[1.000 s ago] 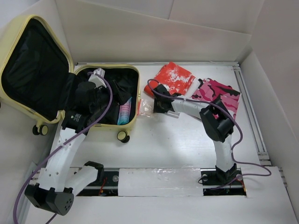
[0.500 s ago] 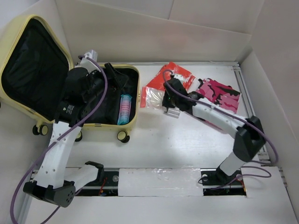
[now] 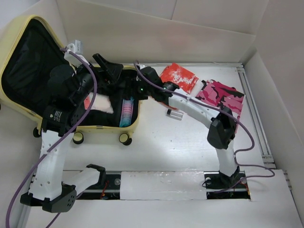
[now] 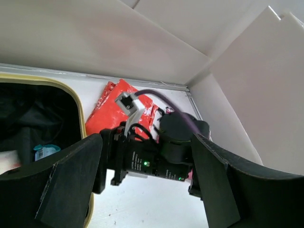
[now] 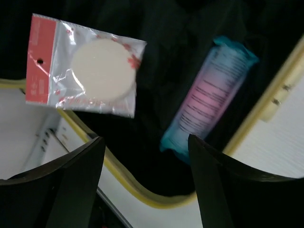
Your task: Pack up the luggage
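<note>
Off the white bench (image 3: 190, 142) into the pale yellow hard-shell suitcase (image 3: 114, 127): the right gripper (image 5: 145, 142), now released, has just dropped a clear plastic packet with a round white pad (image 5: 88, 66) inside, one more item packed.

Back wall: white matte panel boards (image 3: 156, 33), a seam between two of them.
Right wall: plain white side board (image 3: 280, 85), meeting the back boards at a corner.
Base: flat white surface (image 3: 161, 147), evenly lit, soft shadows.
Right edge: silver metal rail (image 3: 255, 118) along the surface.

Smooth shell, glossy film
Pale yellow hard-shell suitcase (image 3: 102, 128): smooth plastic, matt black fabric lining (image 5: 161, 42); clear crinkled plastic packet (image 5: 85, 71): glossy.
</note>
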{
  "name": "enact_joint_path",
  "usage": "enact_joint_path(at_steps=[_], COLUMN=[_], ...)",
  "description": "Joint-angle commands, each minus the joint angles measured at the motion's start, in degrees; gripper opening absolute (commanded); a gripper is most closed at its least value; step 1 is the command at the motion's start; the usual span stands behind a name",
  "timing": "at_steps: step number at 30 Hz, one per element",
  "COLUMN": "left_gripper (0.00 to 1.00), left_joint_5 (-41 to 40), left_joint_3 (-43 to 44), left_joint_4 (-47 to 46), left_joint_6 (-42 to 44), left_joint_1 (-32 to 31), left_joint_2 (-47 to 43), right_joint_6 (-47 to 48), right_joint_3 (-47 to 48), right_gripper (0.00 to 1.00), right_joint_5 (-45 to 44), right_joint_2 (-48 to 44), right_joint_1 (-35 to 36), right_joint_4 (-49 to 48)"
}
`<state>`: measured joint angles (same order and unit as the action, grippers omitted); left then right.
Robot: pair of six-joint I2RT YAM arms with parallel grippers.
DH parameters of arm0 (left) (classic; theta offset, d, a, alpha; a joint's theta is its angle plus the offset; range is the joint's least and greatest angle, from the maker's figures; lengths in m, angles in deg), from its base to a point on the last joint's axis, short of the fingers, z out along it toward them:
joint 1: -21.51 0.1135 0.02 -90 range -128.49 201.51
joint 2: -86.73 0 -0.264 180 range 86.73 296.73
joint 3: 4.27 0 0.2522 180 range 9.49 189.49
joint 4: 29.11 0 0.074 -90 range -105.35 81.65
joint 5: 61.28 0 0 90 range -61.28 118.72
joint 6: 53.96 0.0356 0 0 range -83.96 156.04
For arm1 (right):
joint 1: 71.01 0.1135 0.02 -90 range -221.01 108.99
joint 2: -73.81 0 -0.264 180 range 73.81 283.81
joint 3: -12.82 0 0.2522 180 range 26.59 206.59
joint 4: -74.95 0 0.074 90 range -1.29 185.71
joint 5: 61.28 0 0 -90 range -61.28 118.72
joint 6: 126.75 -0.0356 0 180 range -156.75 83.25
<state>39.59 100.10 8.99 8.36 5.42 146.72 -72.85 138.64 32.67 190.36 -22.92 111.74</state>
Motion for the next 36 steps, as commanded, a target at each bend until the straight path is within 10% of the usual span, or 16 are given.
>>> enact_joint_path(at_steps=[1, 7, 12, 17, 36], left_gripper=[0.72, 0.72, 0.72, 0.72, 0.71], left_joint_5=[-0.9, -0.3, 2.5, 2.5, 2.5], left_joint_3=[-1.5, -4.6, -7.5, -9.4, -17.5], left_joint_4=[0.0, -0.5, -1.7, -2.3, -2.8], left_joint_6=[0.3, 1.5, 1.0, 1.0, 1.5], left_joint_1=[-0.3, -0.3, -0.3, -0.3, -0.3], left_joint_2=[-1.1, -1.1, -0.5, 0.0, -1.1], right_joint_6=[2.9, 10.9, 21.0, 26.9, 31.1], right_joint_3=[-2.0, -27.9, -30.2, -29.7, -41.9], right_gripper=[0.77, 0.66, 0.74, 0.9, 0.87], right_joint_5=[1.3, -6.7, -10.7, 3.1, 13.5], right_joint_2=[-5.3, -19.0, -17.0, -11.4, -9.6], right_joint_1=[-2.5, -13.2, -19.3, -24.4, -24.9], right_joint_4=[4.1, -0.6, 5.4, 6.0, -0.6])
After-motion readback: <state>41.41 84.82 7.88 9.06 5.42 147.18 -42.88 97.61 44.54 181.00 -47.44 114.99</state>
